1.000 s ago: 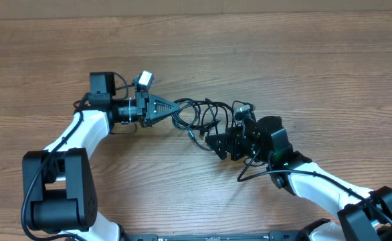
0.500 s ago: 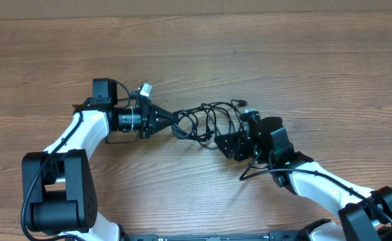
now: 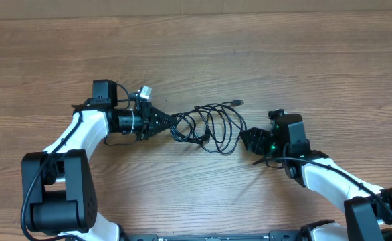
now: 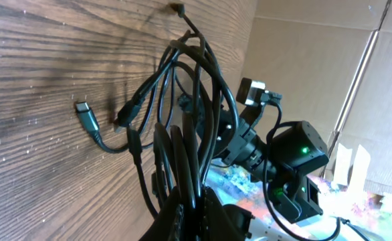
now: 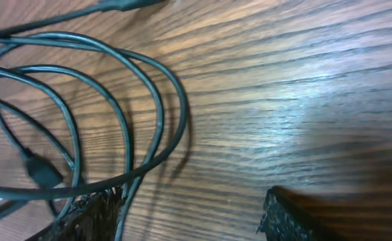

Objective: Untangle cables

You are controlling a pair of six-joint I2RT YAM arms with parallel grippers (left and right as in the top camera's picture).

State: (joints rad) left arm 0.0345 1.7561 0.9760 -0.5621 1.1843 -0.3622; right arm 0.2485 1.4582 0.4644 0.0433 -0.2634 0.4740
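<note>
The cables lie as a tangle of thin black loops on the wooden table between the two arms. One plug end sticks out at the far right of the tangle. My left gripper is shut on a bunch of strands at the tangle's left end. In the left wrist view the cables fan out from the left gripper, and a loose plug lies flat on the wood. My right gripper stands open just right of the loops. The cables curve past its left finger; bare wood lies between the fingers.
The arms' own thicker black wires run along the left arm and the right arm. A cardboard wall borders the table's far edge.
My right gripper has drawn back to the right, off the tangle, and its jaws have narrowed somewhat. The loops now lie spread further right. The left gripper shifted slightly and stays shut on the strands.
</note>
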